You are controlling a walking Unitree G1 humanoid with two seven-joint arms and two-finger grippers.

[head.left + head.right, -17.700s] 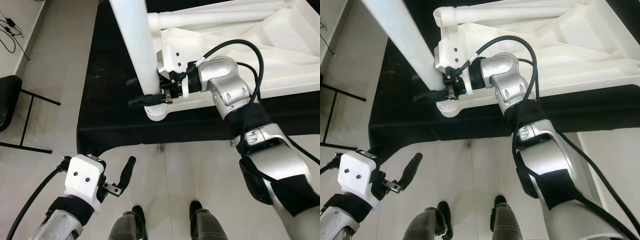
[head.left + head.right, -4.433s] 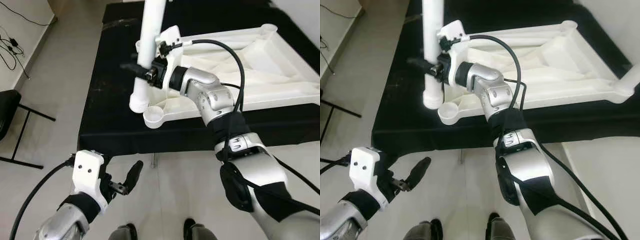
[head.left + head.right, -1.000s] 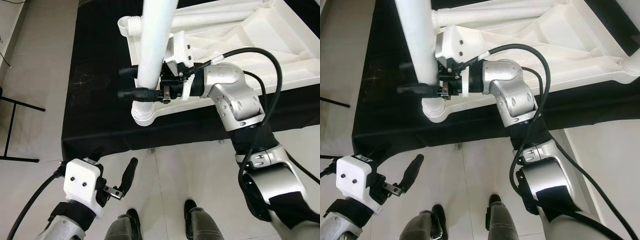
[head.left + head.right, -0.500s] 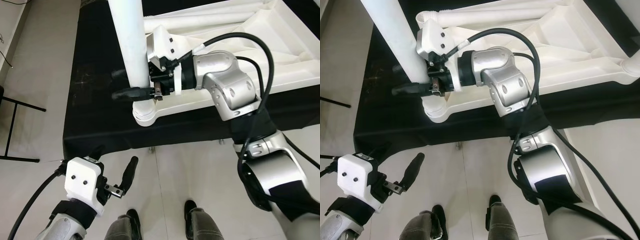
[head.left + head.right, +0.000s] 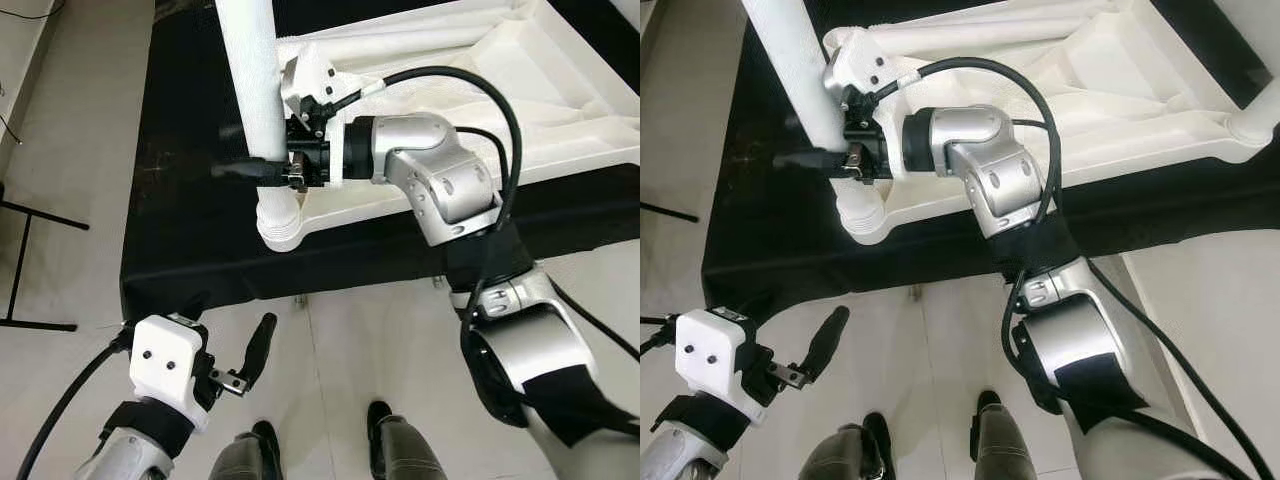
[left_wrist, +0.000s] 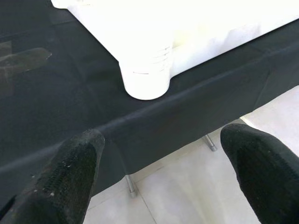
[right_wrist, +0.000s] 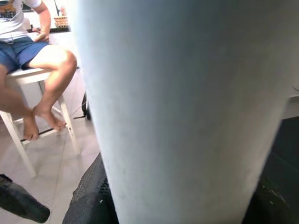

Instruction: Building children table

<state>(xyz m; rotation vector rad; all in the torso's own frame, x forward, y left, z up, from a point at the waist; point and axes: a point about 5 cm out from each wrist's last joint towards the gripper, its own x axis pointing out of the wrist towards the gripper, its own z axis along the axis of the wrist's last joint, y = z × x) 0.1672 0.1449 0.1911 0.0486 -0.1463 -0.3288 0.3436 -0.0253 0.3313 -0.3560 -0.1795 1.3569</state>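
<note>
My right hand (image 5: 262,172): fingers clamped round the white plastic table leg (image 5: 250,80), upright in the corner socket of the upturned white tabletop (image 5: 520,90); left hand's fingers apart

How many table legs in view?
3: an upright leg in the right end effector, a second leg lying on the tabletop, apparently a third leg at the right edge. More may be hidden.

The tabletop (image 5: 520,110) lies on the counter (image 5: 190,240). A leg (image 5: 250,80) stands in its near-left corner socket (image 5: 281,228). The left gripper (image 5: 235,375) is in front of the counter's near edge, above the floor (image 5: 90,150).
</note>
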